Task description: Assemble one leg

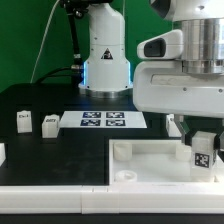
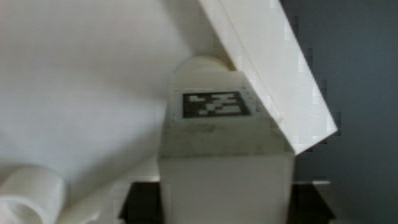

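Note:
My gripper (image 1: 203,140) is shut on a leg (image 1: 203,152), a small white block with a black-and-white marker tag, and holds it upright at the near right corner of the large white tray-like piece (image 1: 150,165). In the wrist view the leg (image 2: 222,140) runs up between my black fingers (image 2: 146,205), and its end is at a round socket beside the tray piece's raised rim (image 2: 267,60). A round corner socket (image 2: 27,195) of the tray piece shows nearby. Whether the leg's end is seated in a socket is hidden.
Two more legs (image 1: 24,121) (image 1: 50,124) stand on the black table at the exterior view's left. The marker board (image 1: 103,120) lies behind the tray piece. A white block (image 1: 2,153) sits at the left edge. The robot base (image 1: 105,55) stands at the back.

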{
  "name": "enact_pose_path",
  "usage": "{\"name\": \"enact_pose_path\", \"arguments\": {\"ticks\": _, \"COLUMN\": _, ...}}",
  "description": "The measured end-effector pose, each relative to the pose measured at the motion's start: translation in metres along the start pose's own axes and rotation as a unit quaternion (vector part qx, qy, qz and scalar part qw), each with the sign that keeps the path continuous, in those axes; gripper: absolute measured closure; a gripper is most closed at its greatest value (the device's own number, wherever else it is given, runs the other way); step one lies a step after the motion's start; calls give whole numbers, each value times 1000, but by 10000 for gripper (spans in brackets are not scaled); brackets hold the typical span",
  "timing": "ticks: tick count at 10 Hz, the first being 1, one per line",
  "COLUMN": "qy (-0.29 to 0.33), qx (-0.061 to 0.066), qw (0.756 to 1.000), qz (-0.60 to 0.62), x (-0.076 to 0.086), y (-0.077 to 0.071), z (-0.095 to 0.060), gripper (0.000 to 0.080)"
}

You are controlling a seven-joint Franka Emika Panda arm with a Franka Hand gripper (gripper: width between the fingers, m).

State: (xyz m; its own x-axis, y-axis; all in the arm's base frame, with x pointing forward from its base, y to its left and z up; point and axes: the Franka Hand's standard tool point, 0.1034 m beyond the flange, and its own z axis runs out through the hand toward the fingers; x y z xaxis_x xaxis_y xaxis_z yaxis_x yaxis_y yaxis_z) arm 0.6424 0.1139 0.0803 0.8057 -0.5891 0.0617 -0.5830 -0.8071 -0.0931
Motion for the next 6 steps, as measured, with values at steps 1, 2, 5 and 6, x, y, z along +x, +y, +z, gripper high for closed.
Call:
{"name": "enact_pose_path", "arguments": {"ticks": 1, "qy": -1, "qx": -2, "qw": 998, "qz": 60, "x": 0, "y": 1, "z": 0, "gripper": 506}}
{"name": "enact_pose_path", "arguments": {"ticks": 2, "qy": -2, "qx": -2, "qw": 994, "qz": 107, "x": 0, "y": 2, "z": 0, "gripper": 506}}
{"name": "enact_pose_path", "arguments": {"ticks": 5, "qy": -6, "qx": -5, "qw": 974, "qz": 227, "x": -1, "y": 3, "z": 0, "gripper": 506}}
{"name": "enact_pose_path", "arguments": {"ticks": 6, "qy": -7, "qx": -5, "qw": 969, "qz": 248, "x": -1, "y": 3, "z": 0, "gripper": 506}}
